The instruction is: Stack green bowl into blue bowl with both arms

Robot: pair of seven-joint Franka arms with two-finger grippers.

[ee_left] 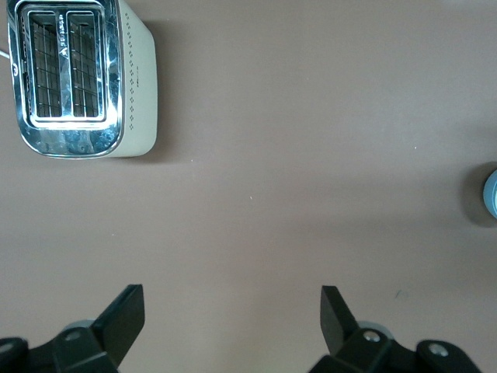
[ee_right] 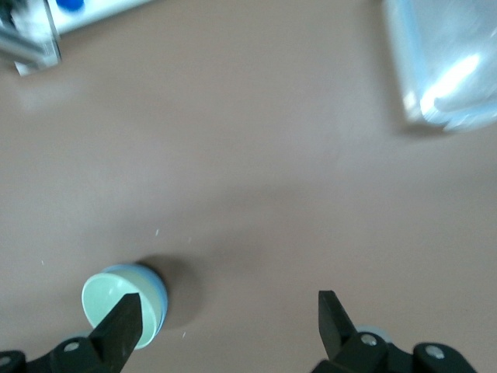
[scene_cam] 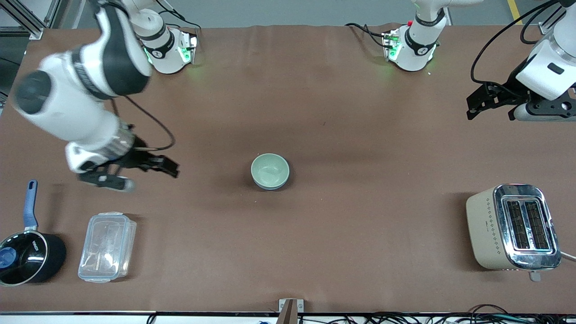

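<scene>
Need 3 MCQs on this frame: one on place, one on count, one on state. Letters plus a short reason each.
1. Where is the green bowl?
A. in the blue bowl
B. on the toaster
C. in the saucepan

2. How many slots does the toaster have?
A. one
B. two
C. four

3. How is the right tool?
A. shut on the green bowl
B. shut on the clear container
C. open, holding nothing

Answers:
1 A: only a blue rim shows under the green bowl at the table's middle.
2 B: two slots show in the chrome top.
3 C: its fingers stand apart over bare table; the left tool, also open, waits above bare table too.
</scene>
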